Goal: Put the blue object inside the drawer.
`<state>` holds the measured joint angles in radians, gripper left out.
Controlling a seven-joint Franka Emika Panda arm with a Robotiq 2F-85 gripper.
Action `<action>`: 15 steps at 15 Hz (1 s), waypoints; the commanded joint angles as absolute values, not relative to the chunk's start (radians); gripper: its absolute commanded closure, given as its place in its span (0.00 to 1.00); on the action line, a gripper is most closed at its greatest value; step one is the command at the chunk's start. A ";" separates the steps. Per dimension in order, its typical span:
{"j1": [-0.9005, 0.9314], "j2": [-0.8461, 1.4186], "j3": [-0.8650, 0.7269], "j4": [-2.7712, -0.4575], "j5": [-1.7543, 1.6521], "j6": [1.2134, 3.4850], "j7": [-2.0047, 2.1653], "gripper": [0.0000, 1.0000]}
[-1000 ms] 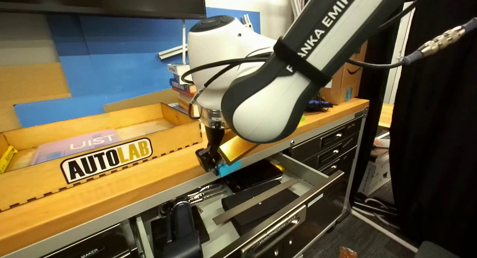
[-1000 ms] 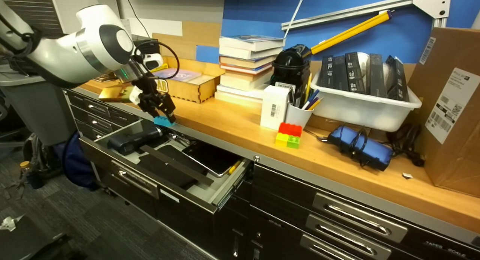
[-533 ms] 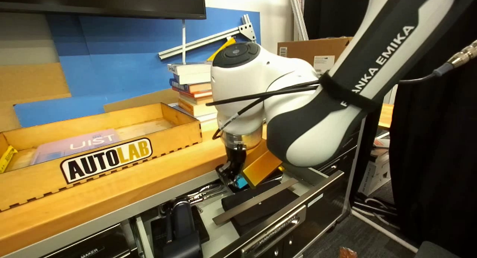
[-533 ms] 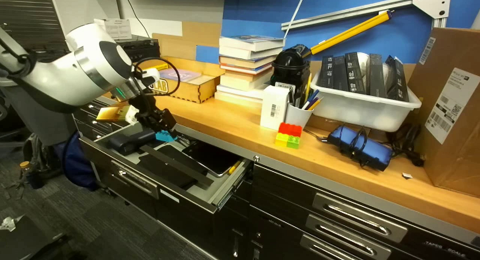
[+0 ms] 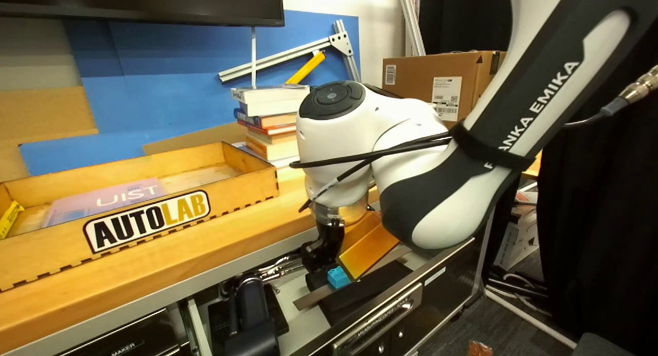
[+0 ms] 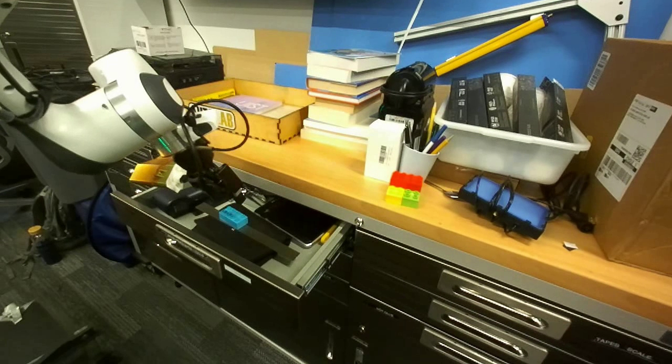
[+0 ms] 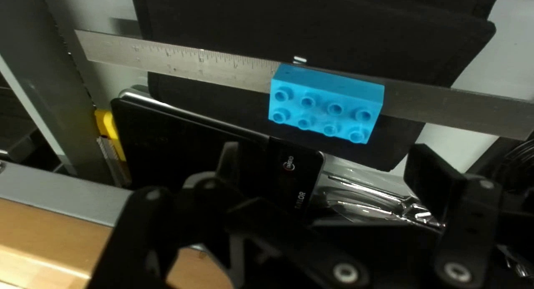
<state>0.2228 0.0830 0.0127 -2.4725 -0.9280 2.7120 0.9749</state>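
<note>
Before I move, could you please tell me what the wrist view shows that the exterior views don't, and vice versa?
Wrist only: markings on the metal ruler and lettering on the black device.
Exterior only: the book stack and cardboard box.
Shared: the blue block over the ruler, inside the open drawer, and the end effector, not gripping it.
</note>
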 commanded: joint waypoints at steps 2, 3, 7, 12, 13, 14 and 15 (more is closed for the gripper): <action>0.212 -0.005 0.026 -2.558 -0.781 2.743 0.869 0.00; 0.215 -0.034 0.031 -2.583 -0.716 2.703 0.832 0.00; 0.180 -0.143 0.073 -2.661 -0.465 2.572 0.671 0.00; 0.143 -0.251 0.110 -2.685 -0.363 2.348 0.564 0.00; 0.146 -0.249 0.107 -2.693 -0.317 2.350 0.509 0.00; 0.145 -0.249 0.109 -2.697 -0.289 2.341 0.474 0.00; 0.144 -0.237 0.113 -2.700 -0.264 2.341 0.445 0.00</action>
<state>0.1622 -0.2124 0.0913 -2.6713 -0.3435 2.3581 0.5496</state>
